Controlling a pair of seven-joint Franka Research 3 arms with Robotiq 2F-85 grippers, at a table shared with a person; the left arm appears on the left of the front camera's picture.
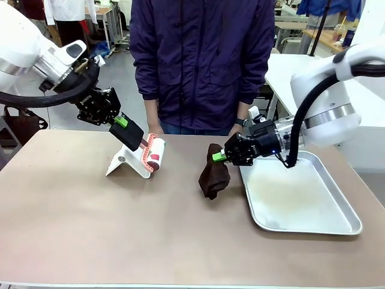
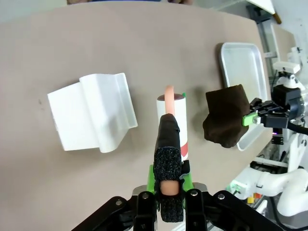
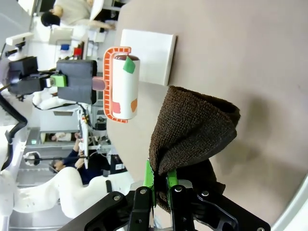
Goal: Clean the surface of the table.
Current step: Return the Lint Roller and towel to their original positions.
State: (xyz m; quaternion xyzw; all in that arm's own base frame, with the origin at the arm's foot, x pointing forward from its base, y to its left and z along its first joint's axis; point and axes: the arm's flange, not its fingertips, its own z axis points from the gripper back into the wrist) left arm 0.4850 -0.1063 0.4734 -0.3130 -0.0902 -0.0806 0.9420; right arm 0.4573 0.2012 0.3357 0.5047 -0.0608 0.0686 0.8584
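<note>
Front view: one table point(image 1: 120, 241), one lint roller point(image 1: 154, 154) (left jaws clamp it), one cloth point(image 1: 214, 173) in right jaws.

Table point(image 1: 90, 229) runs off the front view's left and right edges. Tray point(image 2: 243, 60) partly hidden behind brown cloth point(image 2: 226, 120) in left wrist view. Print on lint roller point(image 3: 122, 86) too small to read.

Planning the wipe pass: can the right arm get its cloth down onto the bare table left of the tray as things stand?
Probably yes. The right gripper is shut on the brown cloth, whose lower end hangs above the table beside the tray, with nothing between.
</note>
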